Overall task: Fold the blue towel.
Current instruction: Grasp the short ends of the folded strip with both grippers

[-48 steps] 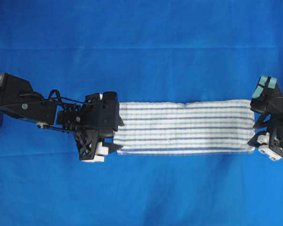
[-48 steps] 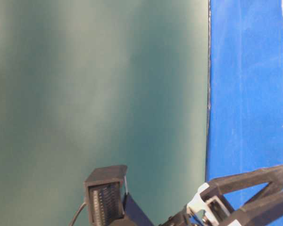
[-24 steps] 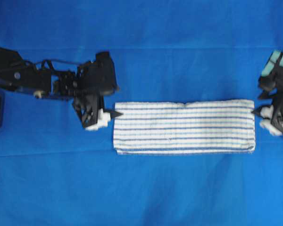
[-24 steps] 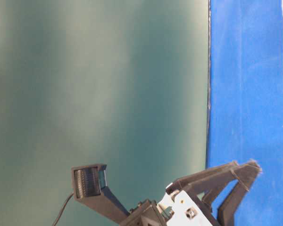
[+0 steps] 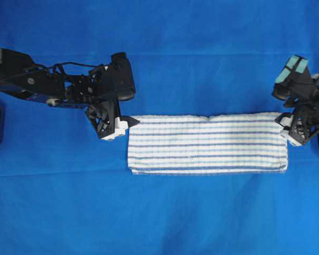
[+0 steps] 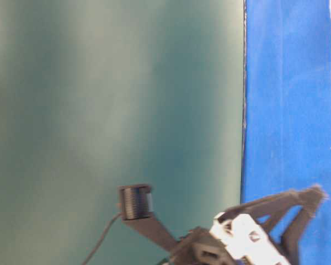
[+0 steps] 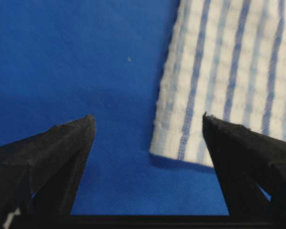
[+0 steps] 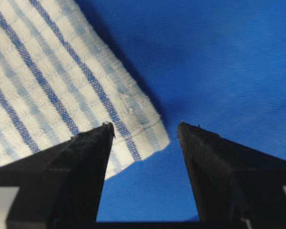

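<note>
The blue towel (image 5: 207,143), white with blue stripes, lies flat as a long folded strip across the middle of the table. My left gripper (image 5: 120,125) hovers open at its far left corner. In the left wrist view that corner (image 7: 190,138) sits between the spread fingers of the left gripper (image 7: 148,117), nearer the right one, and nothing is held. My right gripper (image 5: 288,129) is open at the far right corner. In the right wrist view the towel's corner (image 8: 143,129) pokes between the fingers of the right gripper (image 8: 145,125), untouched.
A plain blue cloth (image 5: 159,212) covers the whole table. The table-level view shows a green wall (image 6: 116,99), the blue cloth's edge (image 6: 287,83) and part of one black gripper (image 6: 265,221) at the bottom.
The left gripper has left the towel's left end, swung back, and now sits at the far left corner. The right gripper has moved from the near right corner to the far one. The towel has stayed put.
</note>
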